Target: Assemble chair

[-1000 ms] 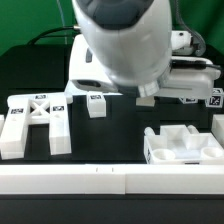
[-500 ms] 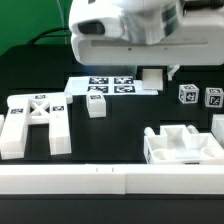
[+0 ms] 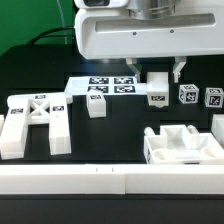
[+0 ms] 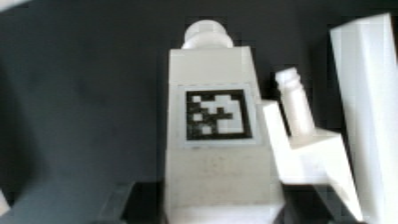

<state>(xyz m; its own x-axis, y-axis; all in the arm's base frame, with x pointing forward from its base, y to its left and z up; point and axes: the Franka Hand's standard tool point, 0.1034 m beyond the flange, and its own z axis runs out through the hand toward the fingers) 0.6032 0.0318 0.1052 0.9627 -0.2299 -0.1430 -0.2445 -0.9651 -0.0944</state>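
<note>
My gripper [image 3: 158, 76] hangs at the top middle of the exterior view, shut on a long white chair piece [image 3: 157, 88] with a square tag on it. The piece is held above the black table, just to the exterior view's right of the marker board [image 3: 100, 85]. In the wrist view the same piece [image 4: 217, 110] runs out from between the dark fingers [image 4: 150, 202], tag facing the camera. The X-braced frame [image 3: 35, 118] lies at the exterior view's left. The notched block [image 3: 182, 145] sits at the front right.
A small white block [image 3: 96, 104] stands in front of the marker board. Two tagged cubes [image 3: 187, 94] [image 3: 213, 97] sit at the back right. A white ledge [image 3: 110, 180] runs along the front. Another white part [image 4: 365, 80] shows beside the held piece.
The gripper body has tilted upright and risen. The held white piece has shifted a little toward the exterior view's right, still in the jaws.
</note>
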